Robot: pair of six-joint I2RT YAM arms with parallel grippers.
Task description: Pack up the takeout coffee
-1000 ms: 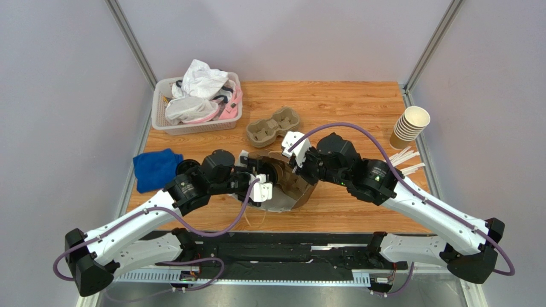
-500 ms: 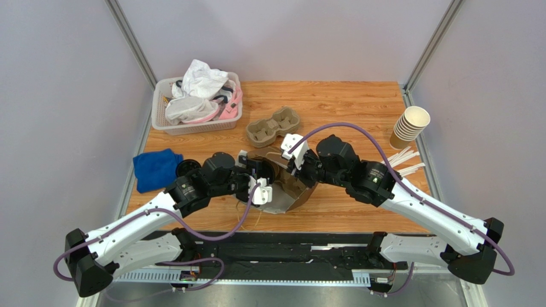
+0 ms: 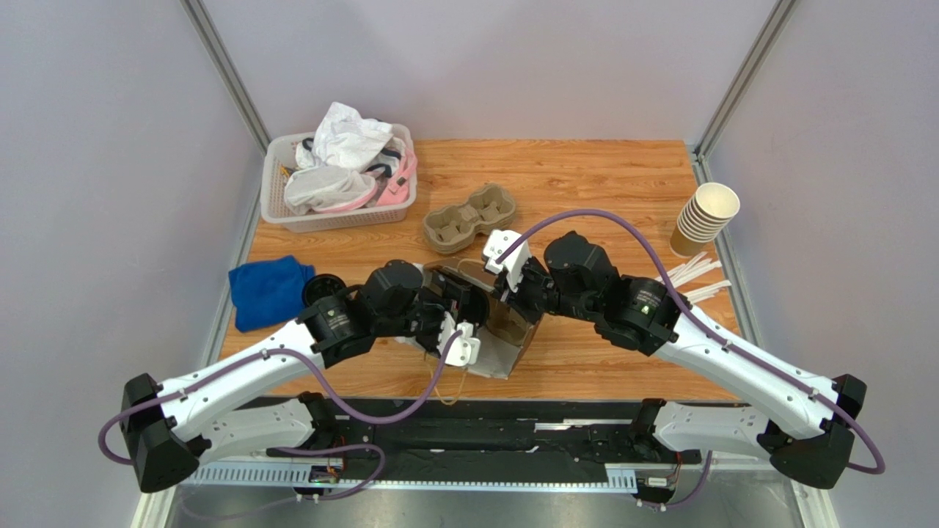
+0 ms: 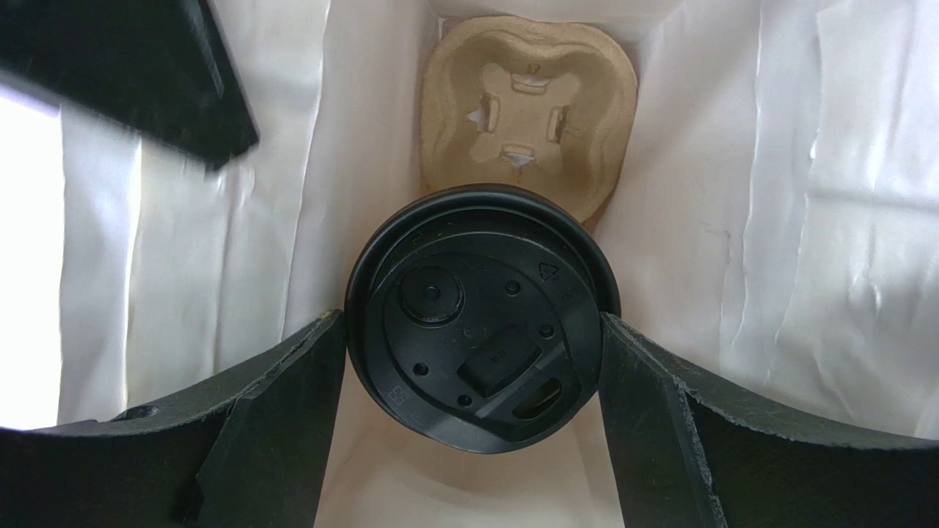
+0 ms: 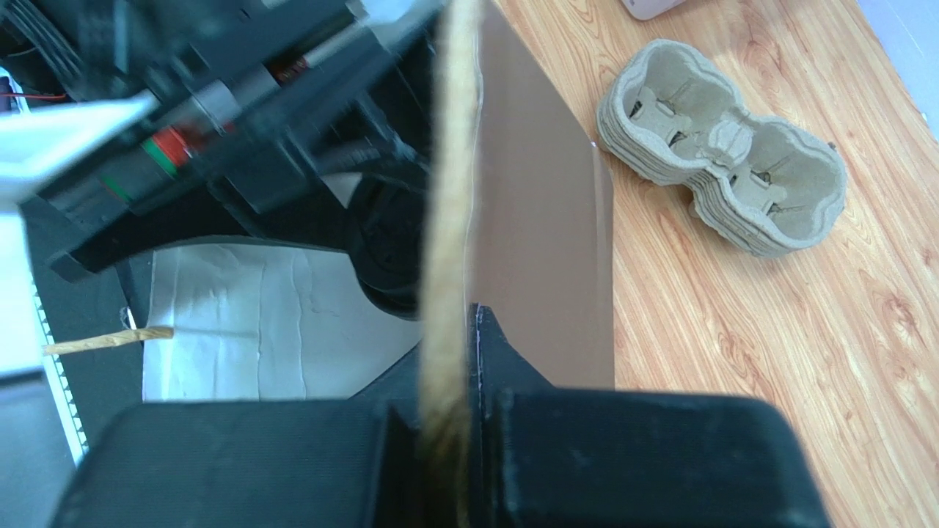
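Note:
The takeout coffee [image 4: 485, 275] shows its round black lid from above in the left wrist view, inside the white-lined paper bag [image 4: 772, 220]. My left gripper [image 4: 472, 322] is shut on it, one finger against each side of the lid. Beyond the cup, a tan pulp carrier [image 4: 529, 99] lies in the bag. From above, the left gripper [image 3: 446, 310] reaches into the brown bag [image 3: 509, 336] at the table's middle. My right gripper [image 5: 454, 330] is shut on the bag's rim [image 5: 446, 165], holding it from the right [image 3: 510, 288].
A stack of pulp carriers [image 3: 471, 217] lies behind the bag. A white basket [image 3: 331, 218] of crumpled bags stands at the back left, a blue cloth [image 3: 270, 289] and black lids [image 3: 321, 288] at the left. Lidless cups [image 3: 702, 218] and white sticks [image 3: 697, 275] are at the right edge.
My left arm has pushed to the right, its gripper going further into the bag. The bag's near side has narrowed and shifted. The right gripper has stayed shut on the rim.

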